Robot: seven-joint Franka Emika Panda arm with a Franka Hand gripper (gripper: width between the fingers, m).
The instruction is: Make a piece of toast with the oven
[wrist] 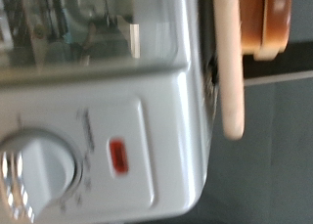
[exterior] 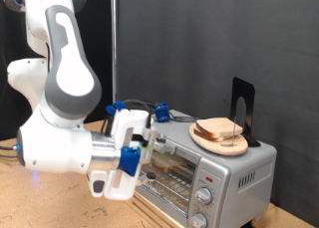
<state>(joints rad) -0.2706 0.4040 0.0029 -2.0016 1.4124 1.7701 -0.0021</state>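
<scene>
The silver-grey oven (exterior: 224,173) stands at the exterior view's lower right, with round knobs (exterior: 204,196) down its right panel. Two slices of toast (exterior: 217,129) lie on a round wooden plate (exterior: 231,146) on top of the oven. My gripper (exterior: 148,150) is at the upper left of the oven's glass door (exterior: 169,176), close against it. In the wrist view the oven's front (wrist: 147,116) fills the picture, with a knob (wrist: 34,170), a red light (wrist: 119,157) and the glass door (wrist: 78,28). The plate's edge (wrist: 228,67) and the toast (wrist: 272,19) show beside it. One of my fingertips shows at the lower left edge there.
A black upright stand (exterior: 242,104) is behind the plate on the oven. Blue and black cables (exterior: 159,113) lie behind the oven. The oven rests on a wooden table (exterior: 40,203), and a dark curtain is the backdrop.
</scene>
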